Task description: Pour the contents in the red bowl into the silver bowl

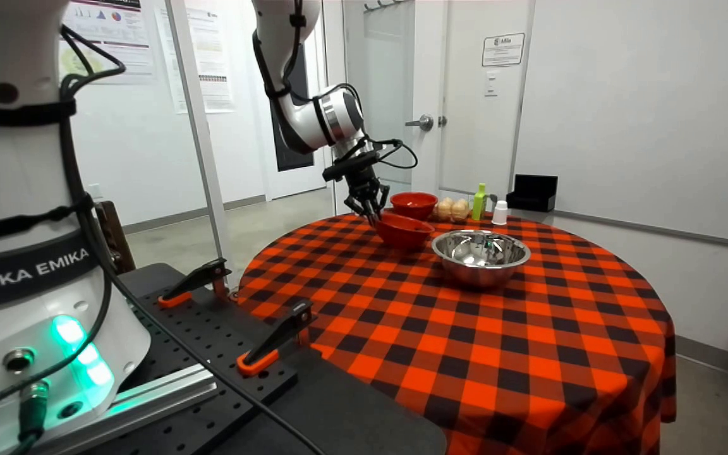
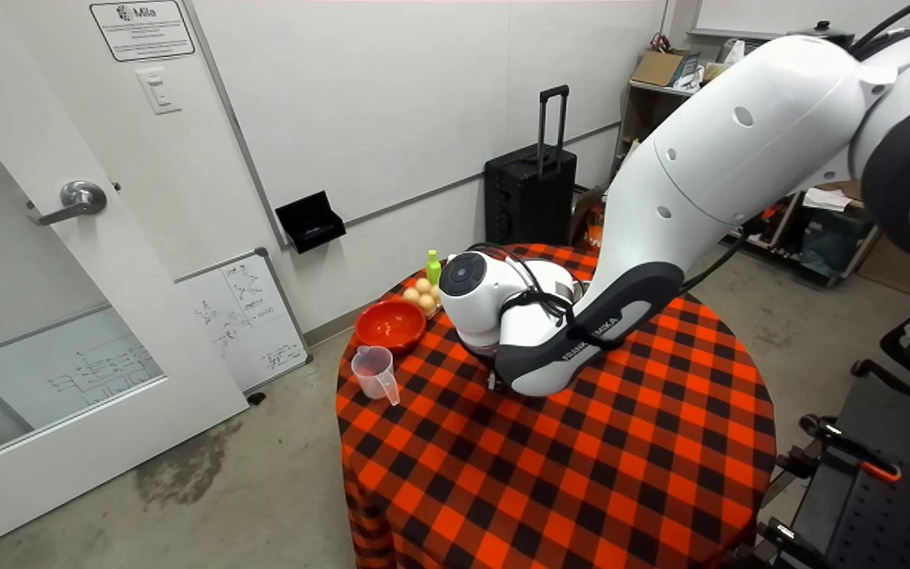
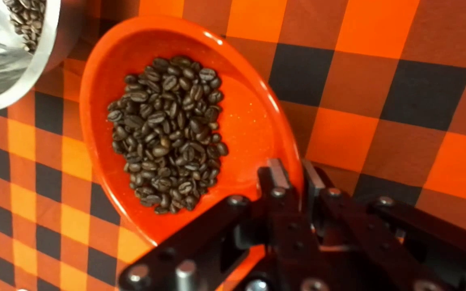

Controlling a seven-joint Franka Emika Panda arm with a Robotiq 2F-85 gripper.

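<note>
Red-and-black check all over the round table (image 1: pixel 515 354), falling in folds at the near edge! A whiteboard (image 1: pixel 648 120) stretches behind it; in an exterior view there's a door (image 2: pixel 135 292) with a lever handle (image 2: pixel 82 199), and a black suitcase (image 2: pixel 530 197), handle raised. Along the far edge: green bottle (image 1: pixel 478 203), pale eggs (image 1: pixel 451 210), a second red bowl (image 2: pixel 390 325) with a clear measuring jug (image 2: pixel 372 367) near it.

Over the check reaches the white arm (image 2: pixel 684 182), and the gripper (image 3: pixel 294 165) is clamped on the red bowl's (image 3: pixel 249 125) rim, one finger (image 3: pixel 279 173) inside, one outside! Glossy red, that bowl, and tilted, gripped side higher, low side toward the silver bowl (image 1: pixel 481 273). Coffee beans (image 3: pixel 172 137), dark brown, seams showing, bunch away from the fingers, leaving bare red speckled beside them.

The bowls sit near each other, a strip of check between their rims in the wrist view; whether the red one's base touches the table, no telling. The silver one gleams, mirror-sided, with beans inside too!
</note>
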